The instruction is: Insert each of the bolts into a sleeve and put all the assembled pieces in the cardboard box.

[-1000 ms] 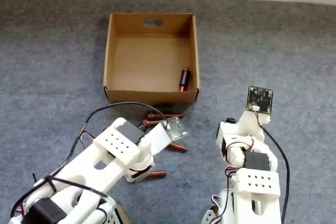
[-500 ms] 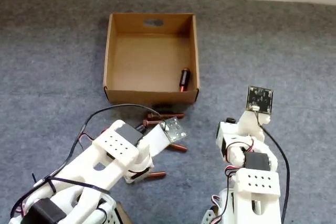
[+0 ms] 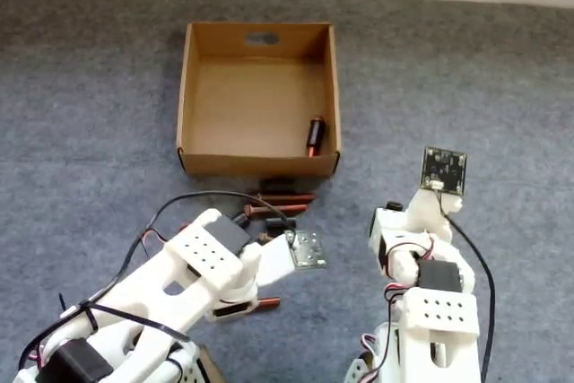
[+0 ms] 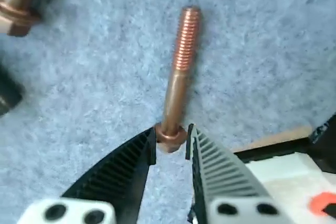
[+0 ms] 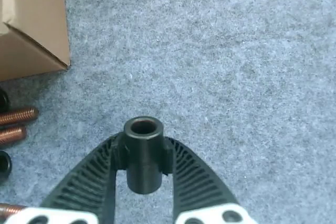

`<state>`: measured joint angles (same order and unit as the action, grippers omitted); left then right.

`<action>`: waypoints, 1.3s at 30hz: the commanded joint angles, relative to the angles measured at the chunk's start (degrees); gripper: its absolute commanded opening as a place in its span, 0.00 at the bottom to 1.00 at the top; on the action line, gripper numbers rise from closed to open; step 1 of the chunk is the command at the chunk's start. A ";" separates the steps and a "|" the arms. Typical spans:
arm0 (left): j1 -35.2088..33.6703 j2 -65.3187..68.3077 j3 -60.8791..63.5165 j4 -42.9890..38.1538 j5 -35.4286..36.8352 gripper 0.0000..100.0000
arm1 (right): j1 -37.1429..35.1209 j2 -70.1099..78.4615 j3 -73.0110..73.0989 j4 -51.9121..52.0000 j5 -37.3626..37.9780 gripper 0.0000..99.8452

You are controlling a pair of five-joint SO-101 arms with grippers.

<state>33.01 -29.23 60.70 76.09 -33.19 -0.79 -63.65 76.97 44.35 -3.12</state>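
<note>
- Left pincer [image 4: 171,136] is part open at the hex head of one bolt [image 4: 178,66], in front of the cardboard box [image 3: 258,164]. If I grip it only at the very end, the bolt may swing or slip out when I lift.
- Right pincer [image 5: 143,148] clamps a black sleeve [image 5: 143,161] off the box's front right corner, with the bore open toward its camera.
- If the bolt droops, I think its thread will strike the sleeve rim and not enter.
- Loose bolts [image 3: 280,197] lie just before the box front wall, and a low sweep could scatter them.
- One assembled piece [image 3: 315,135] lies inside the box, against its right wall.
</note>
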 commanded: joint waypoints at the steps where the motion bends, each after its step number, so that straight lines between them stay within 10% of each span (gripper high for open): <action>1: 0.40 0.13 3.47 -5.19 -1.49 0.12 | 0.75 -0.92 -0.22 -1.10 -0.09 0.01; 25: -11.30 -0.40 -8.92 -11.08 -0.79 0.12 | 0.75 -1.19 0.92 -1.10 -0.09 0.01; 39: -1.10 0.04 -12.44 0.35 66.90 0.12 | 0.75 -1.19 1.54 -3.47 -0.09 0.01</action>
<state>28.18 -29.23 48.31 76.35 22.55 -0.79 -63.91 78.99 42.07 -3.12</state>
